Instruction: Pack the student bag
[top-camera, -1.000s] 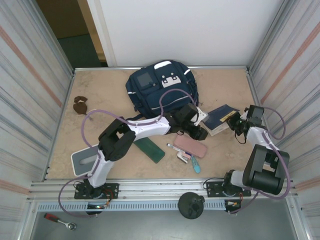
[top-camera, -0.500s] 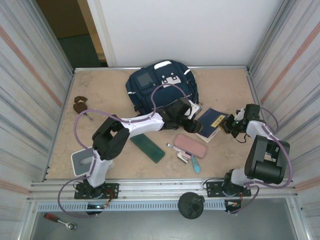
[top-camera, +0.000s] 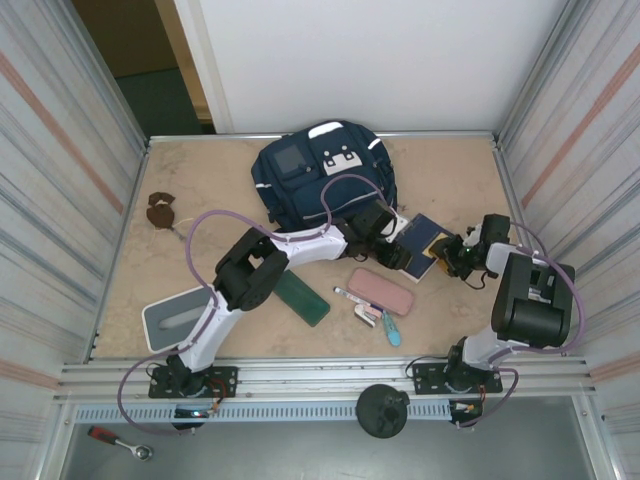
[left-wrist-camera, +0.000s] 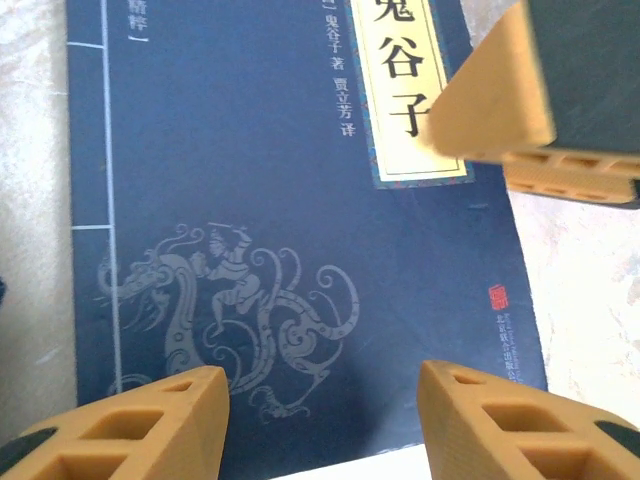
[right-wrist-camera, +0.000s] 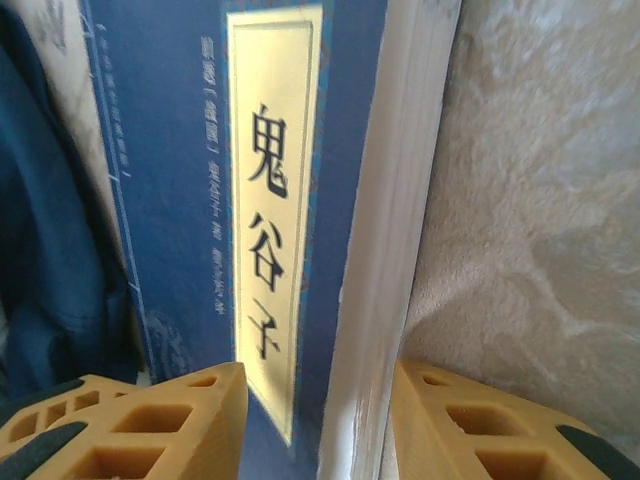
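The student bag (top-camera: 325, 172), a rounded navy-blue fabric backpack with a pale patch, a square front pocket and thin light stripes, lies flat at the far middle of the counter (top-camera: 200, 180), a beige surface mottled like stone. Just beside the bag's near right corner lies a book (top-camera: 428, 240), a slim rectangle with a matte dark-blue cover. From the left wrist, the cover shows a grey line-drawn dragon, thin white rules along one side and a cream title label with black Chinese characters. From the right wrist, the white block of page edges runs along the book's side, with dark-blue cloth showing past its other edge.

The left gripper (left-wrist-camera: 322, 390) hangs over the flat cover, its ribbed orange-tan fingers (left-wrist-camera: 130, 425) spread apart and gripping nothing. The right gripper (right-wrist-camera: 320, 375) stands at the book's page edge with its fingers parted wider than the book is thick, one on each side, not pressing it.

Nearer the arms lie a soft pink pencil pouch (top-camera: 381, 291) with rounded corners, a flat dark-green rectangular case (top-camera: 300, 298) and a light-blue pen (top-camera: 391, 328). A pale grey rounded tray (top-camera: 172, 318) sits at the near left.
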